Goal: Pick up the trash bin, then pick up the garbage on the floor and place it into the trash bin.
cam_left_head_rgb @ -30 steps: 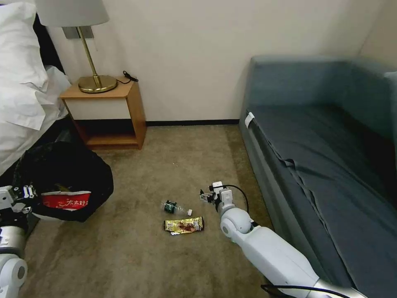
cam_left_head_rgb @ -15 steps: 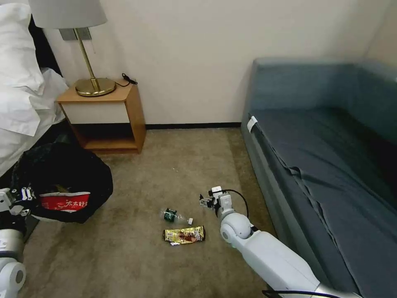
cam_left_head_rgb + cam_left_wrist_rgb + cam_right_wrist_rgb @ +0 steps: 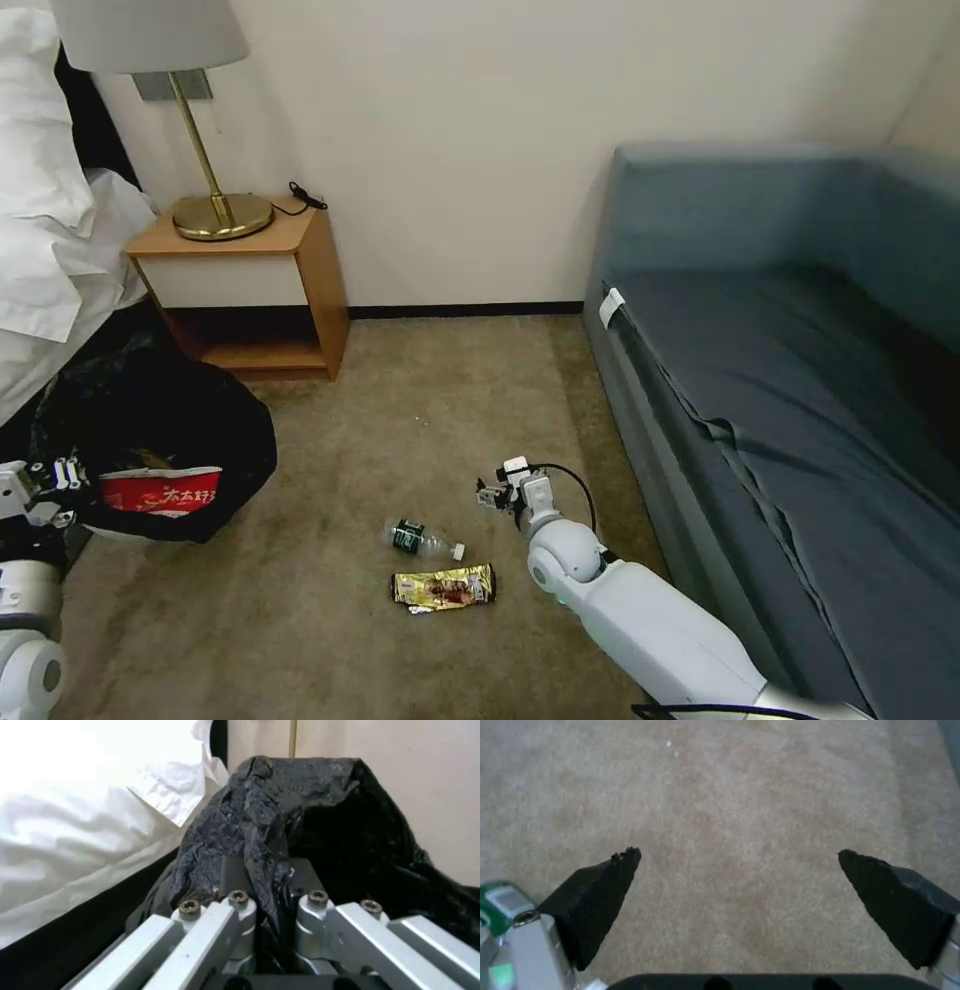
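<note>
Head view: my left gripper is pinching the trash bin, lower left; bottle and gold wrapper are lying lower centre. Left wrist view: jaws are clamping the liner. Right wrist view: my right gripper is hovering wide open, empty; judged next: lowering onto the gold wrapper.

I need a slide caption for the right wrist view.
Right hand open above bare carpet, with the green-labelled bottle beside one finger.

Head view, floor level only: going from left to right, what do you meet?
Left pincer → black-bagged trash bin → small clear bottle with green label → right pincer → blue-grey upholstered sofa. The shiny gold snack wrapper overlaps the bottle's span.
</note>
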{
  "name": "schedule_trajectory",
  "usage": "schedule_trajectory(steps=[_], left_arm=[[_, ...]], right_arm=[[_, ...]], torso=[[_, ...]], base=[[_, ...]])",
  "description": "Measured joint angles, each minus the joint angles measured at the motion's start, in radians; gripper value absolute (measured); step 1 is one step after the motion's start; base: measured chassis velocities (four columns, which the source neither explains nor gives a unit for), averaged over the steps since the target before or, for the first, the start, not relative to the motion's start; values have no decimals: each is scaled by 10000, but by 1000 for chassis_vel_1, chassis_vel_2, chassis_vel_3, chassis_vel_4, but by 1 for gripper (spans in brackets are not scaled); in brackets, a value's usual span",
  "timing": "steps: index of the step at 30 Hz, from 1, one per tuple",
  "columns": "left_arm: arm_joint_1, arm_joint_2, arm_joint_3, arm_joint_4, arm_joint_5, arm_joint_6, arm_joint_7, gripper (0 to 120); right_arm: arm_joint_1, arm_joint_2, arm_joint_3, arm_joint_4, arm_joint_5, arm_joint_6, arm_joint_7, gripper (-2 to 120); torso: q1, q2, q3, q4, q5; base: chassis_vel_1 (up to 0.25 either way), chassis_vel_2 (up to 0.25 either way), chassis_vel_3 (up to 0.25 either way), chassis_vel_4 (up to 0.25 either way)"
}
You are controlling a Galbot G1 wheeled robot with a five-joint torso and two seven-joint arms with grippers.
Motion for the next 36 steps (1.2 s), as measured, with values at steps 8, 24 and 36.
schedule_trajectory(steps=[8,24,36], left_arm=[[-267,111,28,-258,10,487,-222,5],[-492,-468,447,-716,466,947,-573,5],[-391,-556,246,-541,362,852,-562,5]], right_arm=[[109,-267,-692,-222,-298,-128,-785,100],[963,-1386,-3557,803,312,-954,-2492,100],[895,-536,-4762,1159,791,-1010,-2217,100]], torso=[[0,0,0,-3,2],[0,0,-1,0,0],[0,0,0,0,-1]], base=[[-55,50,56,-43],[-3,2,2,-3],[0,0,0,0]])
